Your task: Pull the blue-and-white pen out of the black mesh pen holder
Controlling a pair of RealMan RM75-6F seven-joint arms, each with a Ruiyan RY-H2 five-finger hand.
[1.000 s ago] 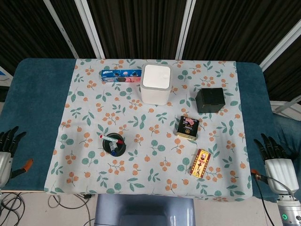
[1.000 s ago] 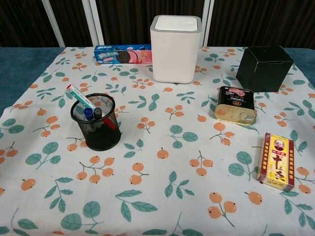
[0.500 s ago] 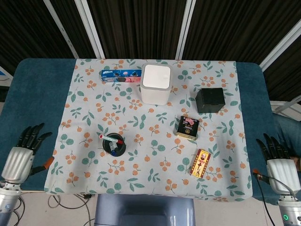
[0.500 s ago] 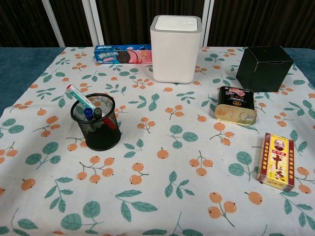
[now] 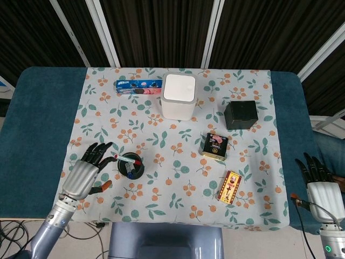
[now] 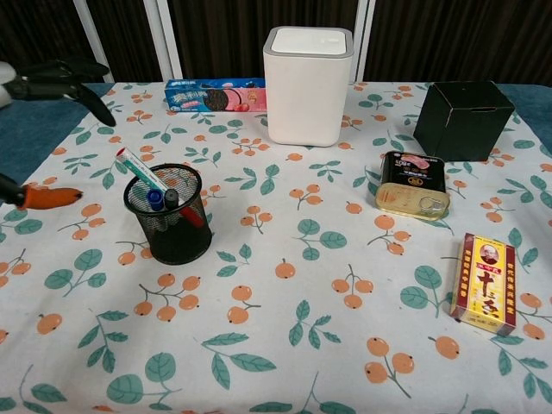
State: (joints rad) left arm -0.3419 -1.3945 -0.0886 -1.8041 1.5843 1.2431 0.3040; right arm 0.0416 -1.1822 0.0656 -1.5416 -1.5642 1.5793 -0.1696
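Observation:
The black mesh pen holder (image 5: 131,168) (image 6: 169,216) stands upright on the left part of the floral cloth. It holds several pens. A blue-capped pen (image 6: 154,199) sits inside, beside a black one. A white pen (image 6: 138,168) leans out toward the upper left. My left hand (image 5: 84,171) hovers just left of the holder with fingers spread, holding nothing and touching nothing. In the chest view only its dark fingers (image 6: 53,84) and an orange thumb tip (image 6: 50,197) show at the left edge. My right hand (image 5: 319,186) is open, off the table's right front corner.
A white lidded bin (image 5: 179,96) stands at the back centre with a blue cookie box (image 5: 138,85) to its left. A black box (image 5: 241,114), a food tin (image 5: 215,144) and a yellow-and-red carton (image 5: 230,186) occupy the right half.
My left hand has moved from the table's left front corner in toward the pen holder and now shows in the chest view. The right hand has barely shifted.

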